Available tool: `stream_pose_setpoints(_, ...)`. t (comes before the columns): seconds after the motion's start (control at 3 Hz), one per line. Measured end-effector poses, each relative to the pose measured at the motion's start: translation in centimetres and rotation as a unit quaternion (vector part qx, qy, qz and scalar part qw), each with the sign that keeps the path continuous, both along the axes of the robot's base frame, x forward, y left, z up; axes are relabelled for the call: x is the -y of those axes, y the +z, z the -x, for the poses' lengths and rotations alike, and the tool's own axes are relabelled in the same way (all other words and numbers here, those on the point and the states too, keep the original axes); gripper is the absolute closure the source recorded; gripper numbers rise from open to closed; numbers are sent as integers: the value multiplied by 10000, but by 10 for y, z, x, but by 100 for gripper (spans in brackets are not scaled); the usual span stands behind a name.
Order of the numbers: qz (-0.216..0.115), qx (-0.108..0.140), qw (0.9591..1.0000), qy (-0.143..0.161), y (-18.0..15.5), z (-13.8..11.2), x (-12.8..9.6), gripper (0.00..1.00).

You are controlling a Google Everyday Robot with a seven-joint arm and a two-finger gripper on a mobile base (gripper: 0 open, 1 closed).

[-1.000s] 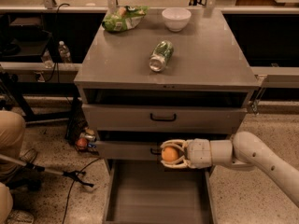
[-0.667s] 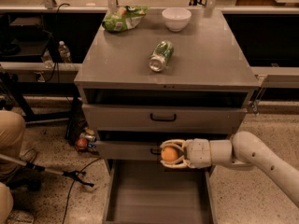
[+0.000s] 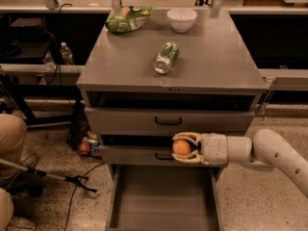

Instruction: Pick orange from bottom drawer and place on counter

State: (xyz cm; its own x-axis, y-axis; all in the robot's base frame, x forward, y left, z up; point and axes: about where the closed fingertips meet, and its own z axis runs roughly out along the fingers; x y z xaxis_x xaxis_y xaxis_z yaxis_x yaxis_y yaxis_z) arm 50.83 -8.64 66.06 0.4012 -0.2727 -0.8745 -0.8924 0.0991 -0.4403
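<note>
Gripping the orange (image 3: pixel 181 147) between closed jaws, just in front of the lower handled drawer (image 3: pixel 130 154), above the pulled-out bottom drawer (image 3: pixel 163 201). Reaching in from the right on a white arm (image 3: pixel 279 153). Higher up, on the worktop (image 3: pixel 216 57): green can (image 3: pixel 166 57) on its side, white bowl (image 3: pixel 182 19), green bag (image 3: pixel 127 18) toward the back.

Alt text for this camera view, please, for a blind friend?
The robot's end effector grips an orange in front of the middle drawer, above the open bottom drawer. On the counter lie a green can, a white bowl and a green bag.
</note>
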Motion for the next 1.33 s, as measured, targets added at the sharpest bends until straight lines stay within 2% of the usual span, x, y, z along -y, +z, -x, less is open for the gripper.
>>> stream_pose_setpoints(0.33, -8, 267, 9983, -511, 49, -10, 17, 100)
stream_pose_setpoints(1.0, -142, 250, 9981, -540, 57, -11, 20, 100)
stream_pose_setpoints(1.33, -186, 288, 9972, -663, 96, -22, 35, 100)
